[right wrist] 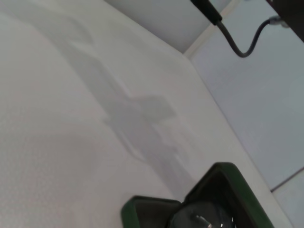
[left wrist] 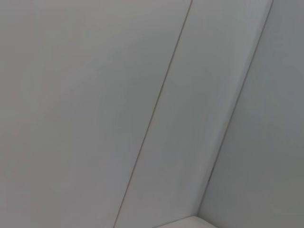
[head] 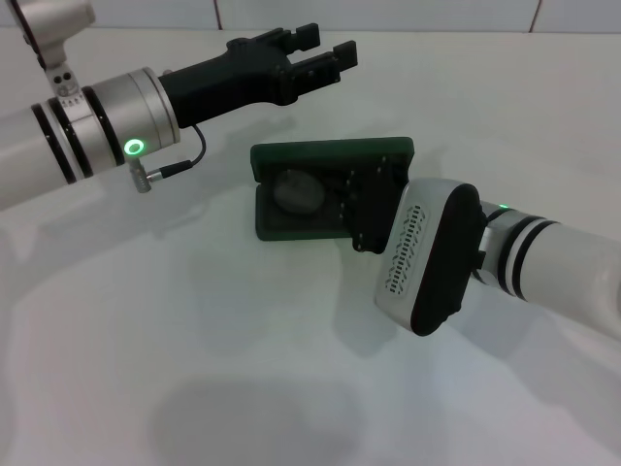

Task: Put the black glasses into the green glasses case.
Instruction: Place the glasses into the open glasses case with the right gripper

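Centrally on the white table (head: 194,369), the green glasses case (head: 291,155) lies open, its lid raised along the far edge. Inside the tray, one rounded lens of the black glasses (head: 297,190) shows as a pale grey oval; the glasses therefore rest in the case. The right gripper (head: 367,199) reaches into the case's right half, directly over the glasses and beside the visible lens. Its dark fingers merge with the dark lining, so whether they are parted or closed on the frame cannot be told. The right arm's white wrist housing (head: 427,257) covers the case's near right corner.

The left gripper (head: 315,53) hangs above the table beyond the case, well apart from it, with its two black fingers spread and nothing between them.

The right wrist view shows only a corner of the green glasses case (right wrist: 237,185) with a lens edge of the black glasses (right wrist: 202,216) at the picture's border; the rest is cut off. A black cable (right wrist: 237,42) crosses the upper part of that view. The second lens and both temple arms are hidden. The left wrist view shows only the pale wall panels (left wrist: 95,95).
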`<action>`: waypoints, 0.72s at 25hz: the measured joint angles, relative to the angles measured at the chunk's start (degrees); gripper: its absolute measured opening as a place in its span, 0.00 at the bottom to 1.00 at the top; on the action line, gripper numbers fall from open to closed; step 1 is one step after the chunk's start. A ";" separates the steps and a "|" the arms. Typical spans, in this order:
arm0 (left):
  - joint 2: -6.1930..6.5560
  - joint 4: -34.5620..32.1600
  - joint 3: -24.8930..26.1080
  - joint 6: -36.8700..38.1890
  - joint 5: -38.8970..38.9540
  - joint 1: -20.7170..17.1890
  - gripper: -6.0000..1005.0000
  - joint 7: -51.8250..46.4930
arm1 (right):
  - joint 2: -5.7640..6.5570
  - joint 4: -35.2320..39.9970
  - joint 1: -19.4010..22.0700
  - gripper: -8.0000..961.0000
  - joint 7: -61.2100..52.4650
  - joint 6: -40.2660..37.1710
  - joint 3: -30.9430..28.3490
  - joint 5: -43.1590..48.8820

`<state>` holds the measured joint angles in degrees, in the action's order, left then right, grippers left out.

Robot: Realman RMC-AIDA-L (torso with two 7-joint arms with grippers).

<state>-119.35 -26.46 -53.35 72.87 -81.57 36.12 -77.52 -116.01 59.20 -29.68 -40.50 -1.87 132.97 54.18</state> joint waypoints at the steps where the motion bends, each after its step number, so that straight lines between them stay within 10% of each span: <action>1: 0.00 0.00 0.00 0.01 0.00 -0.02 0.71 0.00 | 0.04 0.03 -0.04 0.09 0.02 -0.11 0.14 -0.40; 18: 0.00 0.00 0.00 0.15 -0.52 0.01 0.71 0.00 | 0.71 0.79 -1.51 0.09 0.28 -0.06 0.63 -9.11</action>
<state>-119.36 -26.46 -53.35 73.01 -82.09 36.12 -77.52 -115.31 59.99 -31.19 -40.22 -1.92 133.60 45.07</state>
